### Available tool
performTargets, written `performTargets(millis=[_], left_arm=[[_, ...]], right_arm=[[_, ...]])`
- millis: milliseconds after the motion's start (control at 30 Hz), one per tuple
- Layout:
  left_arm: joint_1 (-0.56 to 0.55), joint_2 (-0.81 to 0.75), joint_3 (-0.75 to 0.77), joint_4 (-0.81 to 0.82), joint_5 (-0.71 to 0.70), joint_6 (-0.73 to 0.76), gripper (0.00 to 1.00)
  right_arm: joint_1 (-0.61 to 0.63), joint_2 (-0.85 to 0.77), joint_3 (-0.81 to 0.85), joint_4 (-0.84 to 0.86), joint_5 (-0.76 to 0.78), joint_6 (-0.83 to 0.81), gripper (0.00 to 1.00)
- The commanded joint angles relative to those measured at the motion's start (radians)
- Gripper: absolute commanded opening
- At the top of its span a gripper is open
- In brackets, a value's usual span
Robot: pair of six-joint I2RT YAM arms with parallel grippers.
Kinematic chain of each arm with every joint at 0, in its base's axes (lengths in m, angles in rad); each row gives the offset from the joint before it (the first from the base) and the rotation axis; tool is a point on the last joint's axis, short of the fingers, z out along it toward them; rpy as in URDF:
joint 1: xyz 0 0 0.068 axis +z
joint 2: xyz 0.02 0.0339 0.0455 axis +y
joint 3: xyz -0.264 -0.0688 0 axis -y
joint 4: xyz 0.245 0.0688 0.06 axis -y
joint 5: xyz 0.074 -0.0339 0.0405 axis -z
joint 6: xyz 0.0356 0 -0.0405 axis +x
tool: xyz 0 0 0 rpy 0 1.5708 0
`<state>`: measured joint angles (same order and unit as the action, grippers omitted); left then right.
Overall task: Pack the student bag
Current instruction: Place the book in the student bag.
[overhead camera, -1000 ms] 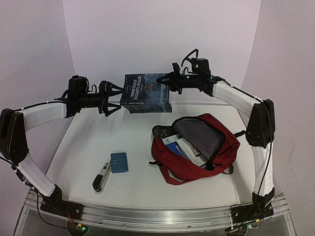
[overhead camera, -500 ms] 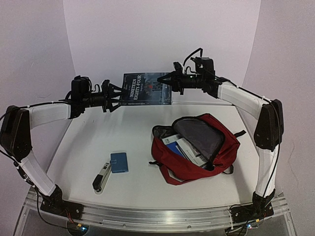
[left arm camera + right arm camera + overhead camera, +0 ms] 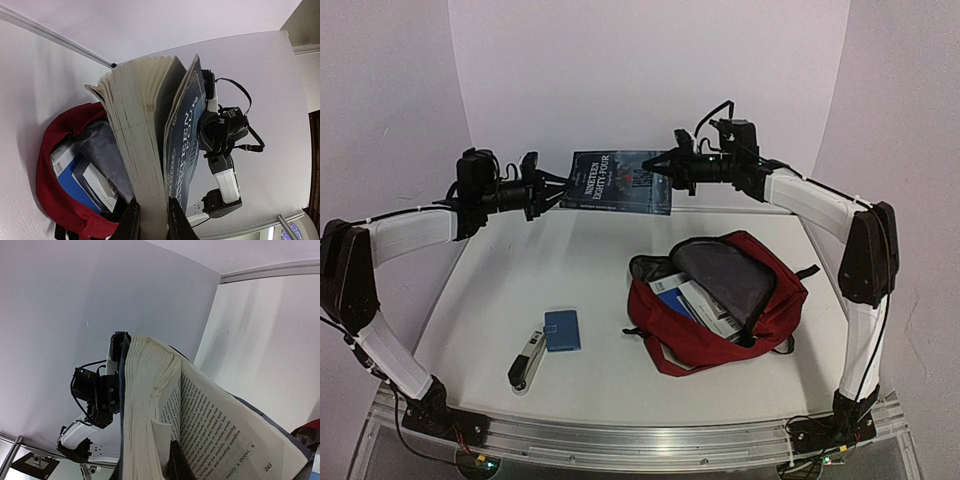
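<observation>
A dark blue paperback book (image 3: 620, 182) hangs in the air above the back of the table, held from both sides. My left gripper (image 3: 558, 186) is shut on its left edge; in the left wrist view the fingers (image 3: 131, 220) press both sides of the page block (image 3: 140, 140), and the front cover flares off to the right. My right gripper (image 3: 658, 165) is shut on the right edge, one finger (image 3: 176, 462) between the pages (image 3: 145, 405). The student bag (image 3: 720, 345), dark red, lies open on the table below and to the right, also seen in the left wrist view (image 3: 50, 195).
Inside the bag lie blue and white books (image 3: 695, 300). A small blue box (image 3: 562, 330) and a grey and black stapler-like object (image 3: 527, 362) rest on the table at the front left. The white back wall stands close behind the held book.
My left gripper rose a little at the book's left edge and closed on it. The book now lies flatter and slightly higher. The right gripper kept its hold.
</observation>
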<state>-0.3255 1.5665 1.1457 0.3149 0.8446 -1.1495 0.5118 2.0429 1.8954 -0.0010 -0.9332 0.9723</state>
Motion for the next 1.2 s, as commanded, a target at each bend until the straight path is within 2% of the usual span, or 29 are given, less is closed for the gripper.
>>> performTargets(millis=[0,67,200,233,367,400,433,533,567,633,900,1167], left_arm=[[-0.032,-0.003,0.075,0.055,0.090,0.017,0.30],[-0.045,0.021,0.084,0.058,0.111,0.004,0.39],[-0.067,0.052,0.079,0.158,0.147,-0.060,0.41],[-0.070,0.053,0.078,0.178,0.150,-0.072,0.40],[-0.072,0.043,0.070,0.216,0.140,-0.081,0.20],[-0.072,0.037,0.065,0.219,0.134,-0.080,0.14],[-0.072,0.031,0.060,0.220,0.129,-0.080,0.10],[-0.073,0.011,0.059,0.200,0.102,-0.069,0.01],[-0.072,0.007,0.062,0.196,0.089,-0.064,0.00],[-0.072,-0.002,0.065,0.196,0.068,-0.058,0.00],[-0.072,-0.008,0.091,0.200,0.014,-0.035,0.00],[-0.097,0.018,0.119,0.250,0.014,-0.041,0.00]], right_arm=[[0.008,-0.106,0.013,0.106,-0.043,0.013,0.00],[0.008,-0.105,0.020,0.109,-0.047,0.008,0.00],[0.008,-0.100,0.039,0.108,-0.057,-0.004,0.00],[0.008,-0.101,0.037,0.108,-0.059,-0.007,0.00],[0.007,-0.109,0.013,0.107,-0.068,-0.012,0.00],[0.004,-0.112,0.005,0.106,-0.069,-0.014,0.04],[-0.001,-0.114,0.001,0.105,-0.069,-0.015,0.15],[-0.033,-0.130,-0.004,0.087,-0.054,-0.026,0.67],[-0.053,-0.139,-0.005,0.067,-0.038,-0.032,0.80],[-0.089,-0.160,-0.016,0.021,-0.005,-0.065,0.96],[-0.101,-0.309,-0.280,-0.025,-0.077,-0.080,0.98],[-0.053,-0.337,-0.380,-0.028,-0.117,-0.087,0.98]])
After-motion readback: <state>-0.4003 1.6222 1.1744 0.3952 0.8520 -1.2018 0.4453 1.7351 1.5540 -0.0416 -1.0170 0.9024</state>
